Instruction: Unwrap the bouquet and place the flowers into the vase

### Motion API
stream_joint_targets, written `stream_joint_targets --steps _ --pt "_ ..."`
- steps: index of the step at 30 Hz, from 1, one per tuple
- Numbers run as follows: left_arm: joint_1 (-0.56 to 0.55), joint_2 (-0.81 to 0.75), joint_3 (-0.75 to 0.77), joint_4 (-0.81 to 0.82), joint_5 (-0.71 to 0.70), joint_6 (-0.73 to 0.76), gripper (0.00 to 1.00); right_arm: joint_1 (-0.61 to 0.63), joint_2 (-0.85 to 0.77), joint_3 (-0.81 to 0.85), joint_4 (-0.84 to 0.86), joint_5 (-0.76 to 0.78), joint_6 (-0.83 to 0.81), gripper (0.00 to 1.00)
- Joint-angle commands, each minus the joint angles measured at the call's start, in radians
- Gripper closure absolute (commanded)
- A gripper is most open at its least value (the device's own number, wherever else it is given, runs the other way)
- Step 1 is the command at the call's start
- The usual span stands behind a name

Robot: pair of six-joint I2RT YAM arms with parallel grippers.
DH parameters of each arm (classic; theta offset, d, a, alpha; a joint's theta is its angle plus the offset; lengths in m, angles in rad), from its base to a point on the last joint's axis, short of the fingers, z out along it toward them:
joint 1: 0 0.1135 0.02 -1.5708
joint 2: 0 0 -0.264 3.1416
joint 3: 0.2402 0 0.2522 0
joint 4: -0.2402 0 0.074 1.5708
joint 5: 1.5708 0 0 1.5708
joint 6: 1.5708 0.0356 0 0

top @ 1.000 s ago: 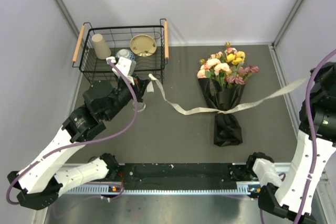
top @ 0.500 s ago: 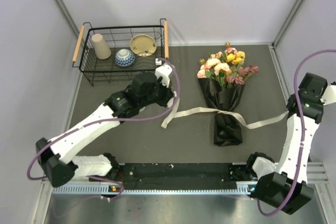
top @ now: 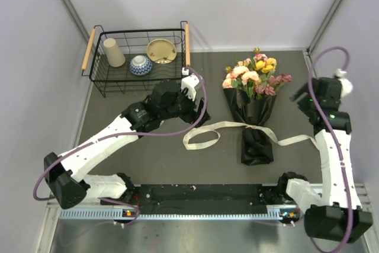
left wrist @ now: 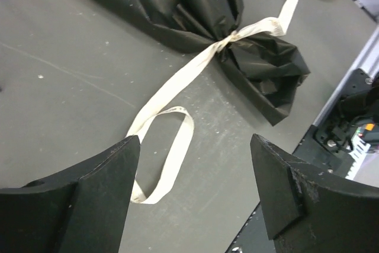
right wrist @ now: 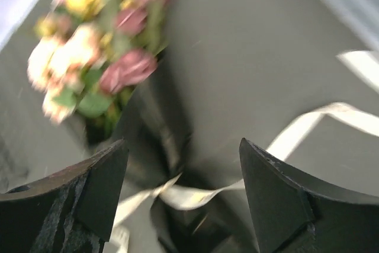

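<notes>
Bouquet (top: 254, 108) lies right of bench (top: 148, 158) centre, blooms far, cone still wrapped. Its one ribbon (left wrist: 189, 70), taut a second ago, now lies slack with both ends dropped. Two hands: left hand (left wrist: 194, 140) spread above the ribbon loop; right hand (right wrist: 183, 143) spread near the blooms, empty.
</notes>
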Motion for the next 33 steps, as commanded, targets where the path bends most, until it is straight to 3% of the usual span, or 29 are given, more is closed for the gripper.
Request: stream_joint_targets --steps 1,2,3,6,9,13,20,23,28,33 --pt "0.002 0.028 0.042 0.094 0.107 -0.03 0.21 0.272 0.03 -0.051 0.017 -0.151 -0.028 0.24" --pt "0.002 0.038 0.039 0.105 0.137 -0.043 0.26 0.309 0.033 -0.067 0.023 -0.165 -0.012 0.25" --pt "0.002 0.058 0.042 0.114 0.15 -0.054 0.38 0.332 0.031 -0.085 0.033 -0.188 -0.006 0.32" --pt "0.0 0.119 0.056 0.132 0.212 -0.089 0.51 0.377 -0.013 -0.182 0.128 -0.338 0.029 0.46" --pt "-0.006 0.189 0.076 0.157 0.266 -0.125 0.55 0.379 -0.029 -0.272 0.183 -0.356 0.064 0.64" --pt "-0.021 0.275 0.123 0.209 0.314 -0.172 0.57 0.38 0.022 -0.349 0.208 -0.374 0.081 0.78" --pt "-0.057 0.517 0.244 0.281 0.409 -0.249 0.65 0.38 0.068 -0.458 0.27 -0.4 0.139 0.86" --pt "-0.072 0.61 0.306 0.279 0.417 -0.292 0.74 0.38 0.036 -0.527 0.267 -0.383 0.175 0.85" --pt "-0.107 0.706 0.367 0.31 0.409 -0.341 0.75 0.379 0.025 -0.627 0.31 -0.389 0.239 0.84" --pt "-0.127 0.768 0.37 0.321 0.401 -0.355 0.81 0.379 0.07 -0.605 0.317 -0.425 0.225 0.83"
